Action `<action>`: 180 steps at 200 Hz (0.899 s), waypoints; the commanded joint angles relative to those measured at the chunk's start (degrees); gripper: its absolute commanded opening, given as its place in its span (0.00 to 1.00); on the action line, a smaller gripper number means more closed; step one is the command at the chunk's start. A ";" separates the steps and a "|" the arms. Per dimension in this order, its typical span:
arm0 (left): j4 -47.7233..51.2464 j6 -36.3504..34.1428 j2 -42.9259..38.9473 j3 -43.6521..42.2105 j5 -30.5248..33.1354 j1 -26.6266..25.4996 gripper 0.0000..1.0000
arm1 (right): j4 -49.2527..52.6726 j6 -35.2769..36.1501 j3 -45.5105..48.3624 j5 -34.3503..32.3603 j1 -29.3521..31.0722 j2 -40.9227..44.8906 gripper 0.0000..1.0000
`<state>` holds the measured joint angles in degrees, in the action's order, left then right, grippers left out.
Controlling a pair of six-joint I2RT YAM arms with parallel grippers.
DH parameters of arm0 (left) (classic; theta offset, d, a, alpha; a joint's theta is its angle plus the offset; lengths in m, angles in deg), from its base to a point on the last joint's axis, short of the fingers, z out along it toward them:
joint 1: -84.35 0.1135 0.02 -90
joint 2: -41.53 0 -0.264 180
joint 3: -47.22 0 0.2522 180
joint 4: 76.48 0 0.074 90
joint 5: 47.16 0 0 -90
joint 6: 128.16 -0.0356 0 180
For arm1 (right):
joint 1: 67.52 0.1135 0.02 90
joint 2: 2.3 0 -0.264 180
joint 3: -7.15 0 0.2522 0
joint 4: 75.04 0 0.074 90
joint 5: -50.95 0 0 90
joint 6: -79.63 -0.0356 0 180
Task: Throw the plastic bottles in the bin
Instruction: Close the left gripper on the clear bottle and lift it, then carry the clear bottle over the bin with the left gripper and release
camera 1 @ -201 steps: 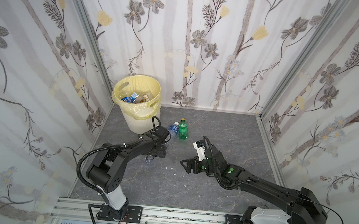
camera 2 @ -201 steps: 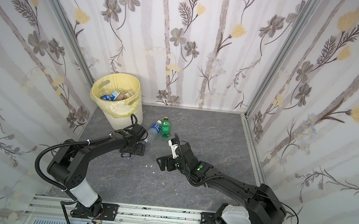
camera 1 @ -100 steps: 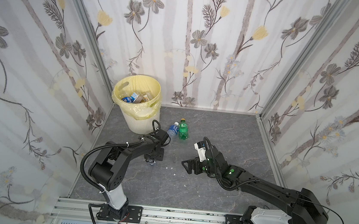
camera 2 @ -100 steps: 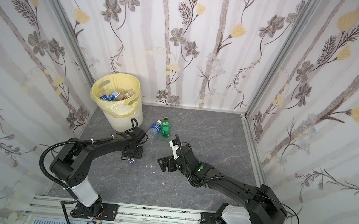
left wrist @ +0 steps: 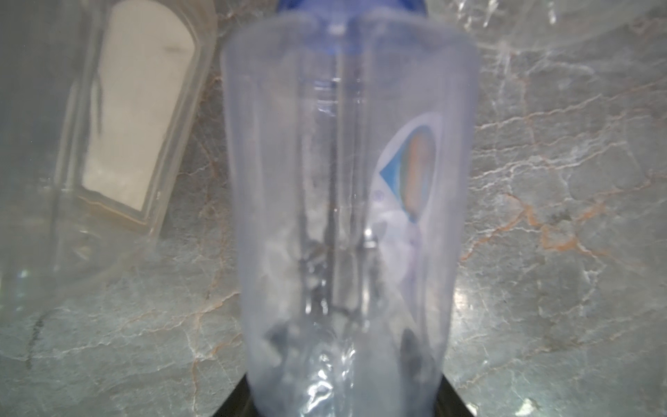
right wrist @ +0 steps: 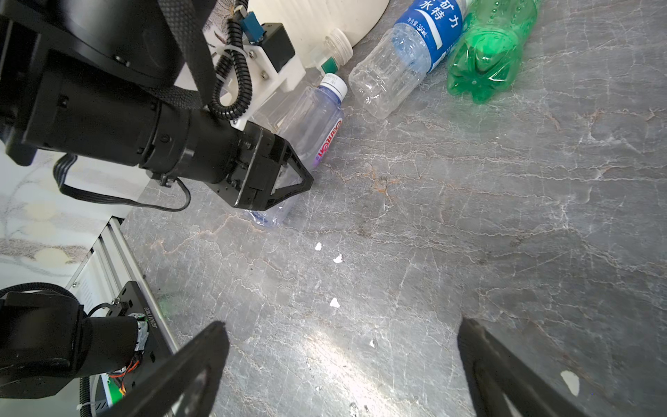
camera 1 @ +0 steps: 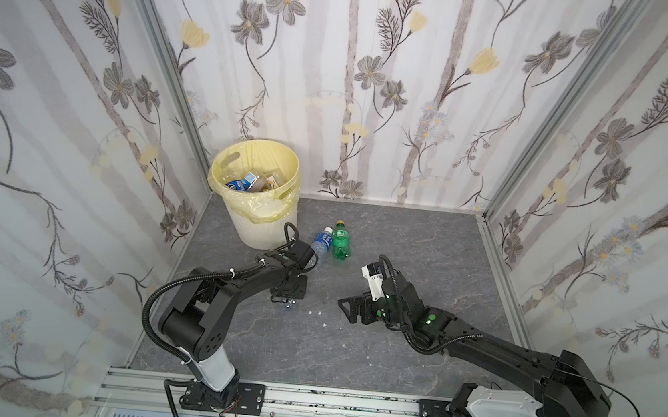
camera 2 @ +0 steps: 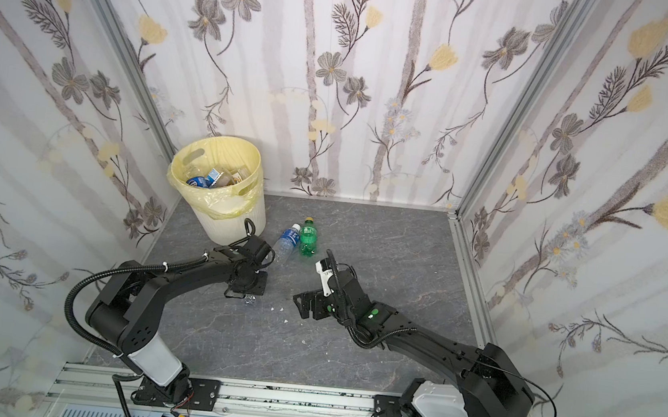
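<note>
Nearest you, both arms are bolted to the aluminium rail (camera 1: pixel 326 397) along the front edge.

Your right arm stretches long and low from its base on the right toward the middle of the grey marbled floor (camera 1: pixel 405 233). Its forearm is nearly level and its wrist tips downward. The right gripper (camera 1: pixel 345 311) hangs just above bare floor with its jaws spread wide and nothing between them. A few white scraps (right wrist: pixel 337 258) lie ahead of it.

Your left arm folds at the elbow above its base and runs its forearm out toward the far side. It then bends at the wrist so the left gripper (camera 1: pixel 287 297) points steeply down. Its jaws sit narrow across the body of a clear bottle (right wrist: pixel 317 119) with a white cap and red lettering, which lies on its side on the floor. The near finger presses its side; the far finger is hidden behind it. In the left wrist view that bottle fills the middle, blurred.

Just beyond, a blue-labelled bottle (camera 1: pixel 322 240) and a green bottle (camera 1: pixel 339 241) lie side by side, caps toward the back wall.

Farthest, the bin (camera 1: pixel 255 231) stands in the far left corner with its yellow liner folded over the rim. A small wide-capped bottle (right wrist: pixel 334 45) lies at its foot, and several binned bottles (camera 1: pixel 242 184) are inside.
</note>
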<state>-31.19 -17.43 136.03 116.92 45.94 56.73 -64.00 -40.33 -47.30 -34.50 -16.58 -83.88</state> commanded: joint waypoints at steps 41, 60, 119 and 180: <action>1.27 1.47 -3.83 4.89 -3.43 0.02 0.50 | -0.67 -0.09 -2.03 -0.57 -0.01 0.65 1.00; 2.44 1.42 -4.85 7.62 -3.36 -0.03 0.50 | 0.55 0.92 -6.01 -1.31 -0.09 0.63 1.00; 7.09 0.25 -7.07 17.79 -1.06 0.04 0.50 | 3.04 4.15 -14.21 -2.11 -1.71 -1.01 1.00; 11.53 -3.43 -6.06 33.92 4.68 0.54 0.52 | 4.64 8.27 -26.23 -1.95 -3.46 -4.19 1.00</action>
<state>-22.20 -18.70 129.14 145.75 47.07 56.80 -59.98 -34.67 -69.38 -35.59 -19.83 -86.63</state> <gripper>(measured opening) 0.517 0.995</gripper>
